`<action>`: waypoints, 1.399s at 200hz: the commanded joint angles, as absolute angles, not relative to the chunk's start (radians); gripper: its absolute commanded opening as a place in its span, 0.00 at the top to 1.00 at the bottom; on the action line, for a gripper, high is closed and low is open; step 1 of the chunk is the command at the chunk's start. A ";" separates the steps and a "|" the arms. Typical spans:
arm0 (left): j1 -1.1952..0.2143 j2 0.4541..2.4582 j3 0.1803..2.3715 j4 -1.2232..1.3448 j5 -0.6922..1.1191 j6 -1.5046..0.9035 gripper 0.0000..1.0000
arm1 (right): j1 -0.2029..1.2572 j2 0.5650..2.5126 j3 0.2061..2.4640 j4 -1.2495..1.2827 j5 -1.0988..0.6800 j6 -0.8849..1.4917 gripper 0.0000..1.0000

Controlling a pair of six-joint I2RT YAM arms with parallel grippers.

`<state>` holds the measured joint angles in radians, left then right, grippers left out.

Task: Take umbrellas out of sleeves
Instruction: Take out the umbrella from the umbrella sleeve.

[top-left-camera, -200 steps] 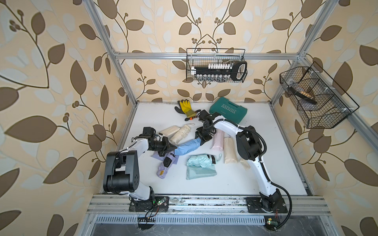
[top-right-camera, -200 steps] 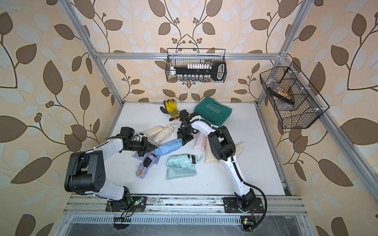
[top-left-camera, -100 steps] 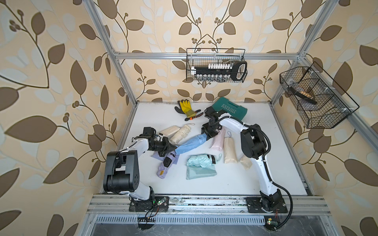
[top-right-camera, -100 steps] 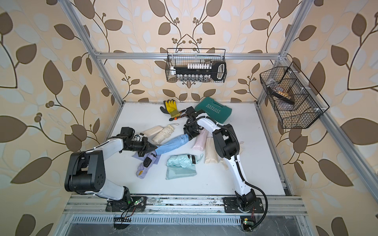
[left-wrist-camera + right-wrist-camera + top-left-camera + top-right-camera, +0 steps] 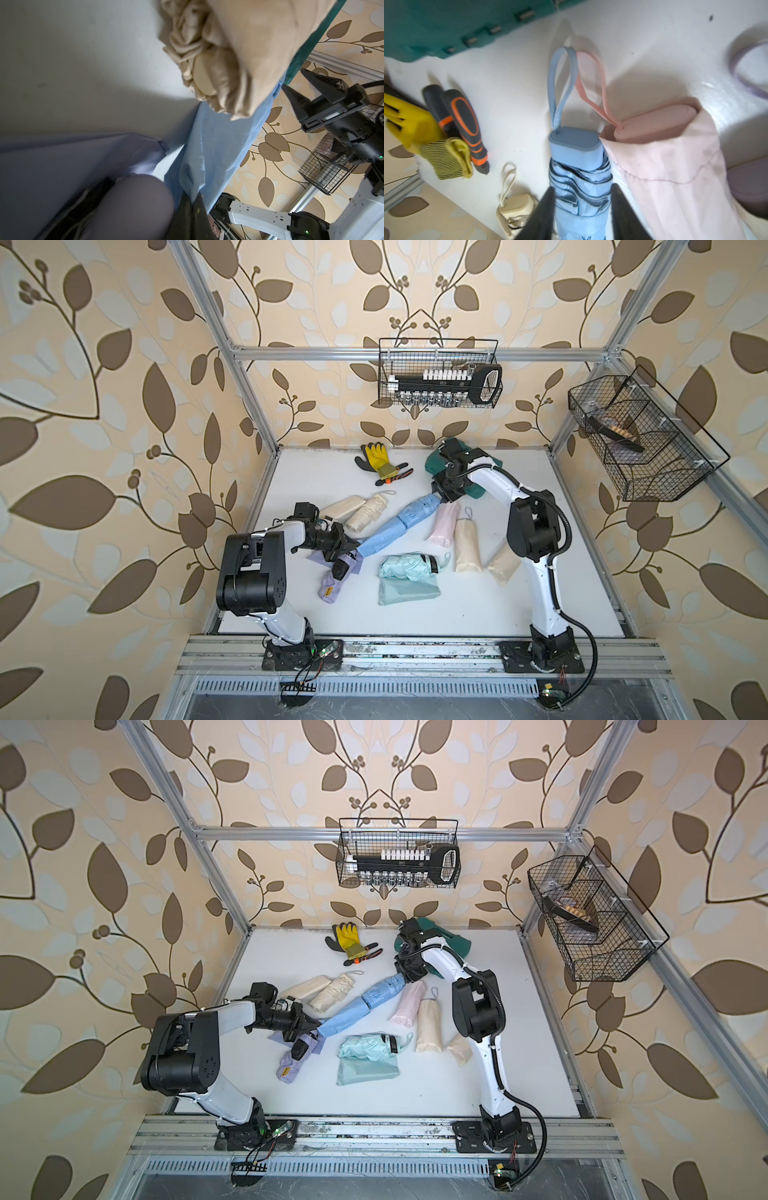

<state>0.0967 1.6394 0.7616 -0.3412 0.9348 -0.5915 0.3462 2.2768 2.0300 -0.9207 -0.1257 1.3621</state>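
1. The right gripper (image 5: 582, 187) presses its jaws against both sides of the blue umbrella (image 5: 577, 149), just behind the handle. The frame edge of the right wrist view cuts off the base of its fingers.
2. In both top views the blue umbrella (image 5: 417, 512) lies slantwise in the middle of the tabletop (image 5: 478, 614). Its crinkled handle half is out, and the rest is hidden inside the blue sleeve (image 5: 380, 539).
3. The left gripper (image 5: 353, 545) is clamped on the far end of that sleeve. From above, its own body covers most of the pinch. In the left wrist view the fingers (image 5: 187, 212) are a dark blur with the blue cloth running in between them.
4. The pink umbrella (image 5: 654, 124) sits in the pink sleeve (image 5: 675, 176), just beside the blue one. Only its handle and loop show.
5. The right arm hides much of the green case (image 5: 434, 460) and part of one beige sleeve (image 5: 503, 566). Whether that sleeve is full cannot be told.
6. The lilac sleeve (image 5: 316, 560) is partly covered by the left gripper, with the lilac umbrella (image 5: 332, 587) beside it.
7. The mint umbrella (image 5: 405, 566) lies bare, overlapping the mint sleeve (image 5: 409, 593).
8. A beige umbrella (image 5: 218, 62) takes up the upper middle of the left wrist view, close to the camera.
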 commanded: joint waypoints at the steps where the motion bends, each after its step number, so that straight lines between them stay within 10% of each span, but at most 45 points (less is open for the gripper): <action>1: 0.087 1.656 0.748 -0.306 0.937 -0.609 1.00 | 0.322 2.217 2.069 -0.940 -0.092 1.324 0.71; 68: 0.088 1.685 0.780 -0.308 0.923 -0.624 1.00 | 0.316 2.218 2.037 -0.872 -0.233 1.215 0.70; 84: 0.088 1.671 0.799 -0.353 0.901 -0.601 0.65 | 0.321 2.168 1.988 -0.829 -0.240 1.127 0.64; 105: 0.088 1.617 0.825 -0.422 0.857 -0.552 0.54 | 0.307 2.042 1.860 -0.711 -0.274 0.958 0.44; 122: 0.088 1.572 0.850 -0.469 0.825 -0.523 0.47 | 0.286 1.900 1.720 -0.589 -0.289 0.840 0.01; 157: 0.089 1.500 0.882 -0.529 0.772 -0.502 0.32 | 0.231 1.680 1.586 -0.623 -0.194 0.668 0.01; 180: 0.088 1.450 0.919 -0.594 0.694 -0.470 0.02 | 0.121 1.540 1.401 -0.534 -0.298 0.718 0.01; 240: 0.065 1.316 0.981 -0.705 0.523 -0.421 0.01 | 0.025 1.392 1.355 -0.802 -0.407 0.489 0.03; 280: -0.207 1.334 1.113 -0.660 0.549 -0.407 0.01 | 0.022 1.392 1.348 -1.019 -0.337 0.433 0.04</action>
<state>-0.0475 1.3342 1.0206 -0.6704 0.5518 -0.4438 0.0238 1.3991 1.3628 -0.8467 -0.3737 0.5137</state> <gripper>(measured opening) 0.989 0.960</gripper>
